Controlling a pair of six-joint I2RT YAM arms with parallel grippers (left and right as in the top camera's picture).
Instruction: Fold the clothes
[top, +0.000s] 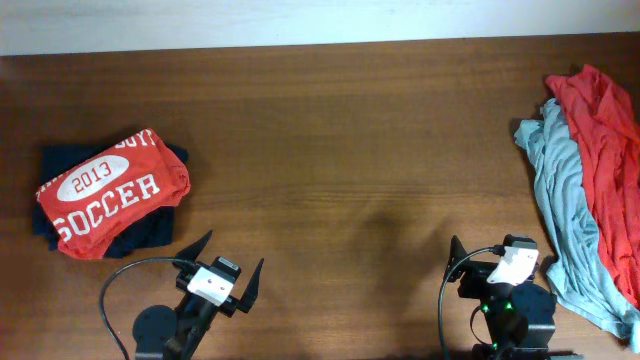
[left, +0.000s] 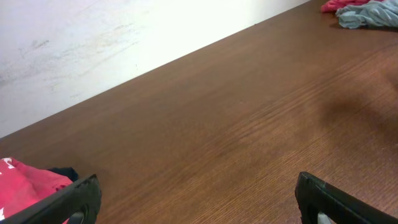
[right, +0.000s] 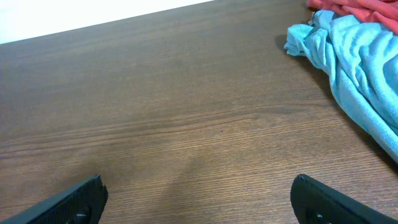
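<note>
Presently both open: left end effector (top: 236, 248) near orange shirt (top: 105, 195), right end effector (right: 198, 183) beside grey shirt (top: 562, 195).

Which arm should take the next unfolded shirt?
Right, most likely. The crumpled grey-blue shirt and the loose orange-red shirt lie on its side, close beside the right tool, which is open and empty. The left tool, also open, sits by the folded SOCCER shirt.

Dark brown wood-grain table (top: 330, 150), plain white wall (left: 93, 37) along its far edge.
</note>
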